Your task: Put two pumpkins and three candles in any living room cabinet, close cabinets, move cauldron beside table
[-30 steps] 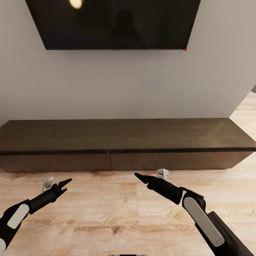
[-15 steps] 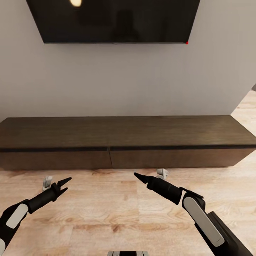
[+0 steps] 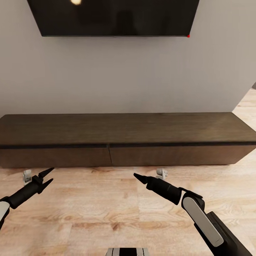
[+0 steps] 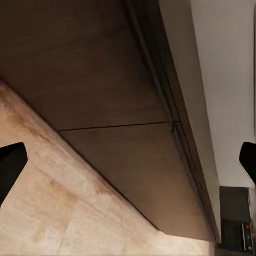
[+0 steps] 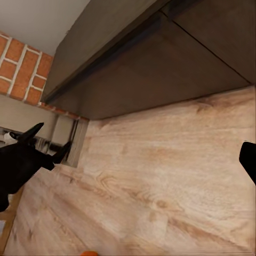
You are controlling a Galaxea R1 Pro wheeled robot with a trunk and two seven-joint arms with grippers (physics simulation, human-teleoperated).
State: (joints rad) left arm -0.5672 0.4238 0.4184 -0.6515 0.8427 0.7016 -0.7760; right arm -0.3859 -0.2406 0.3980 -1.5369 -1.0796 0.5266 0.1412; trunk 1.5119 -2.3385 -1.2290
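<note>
Head view: the long, low dark-brown wood cabinet [image 3: 128, 140] stands against the grey wall, both flat front panels shut, below a black wall-mounted screen [image 3: 113, 17]. The left gripper [image 3: 46, 177] hovers above the light wood plank floor [image 3: 106, 206] near the cabinet's left panel, fingers spread and empty. The right gripper [image 3: 137, 176] points at the central seam; whether it is open or closed cannot be told.

Left wrist view: the cabinet front [image 4: 114, 160] and its panel seam lie ahead, dark fingertips [image 4: 10, 162] wide apart.

Right wrist view: the cabinet [image 5: 154, 64] meets the floor; red brickwork [image 5: 21, 66] lies beyond, with the left gripper [image 5: 50, 141] in front of it.
</note>
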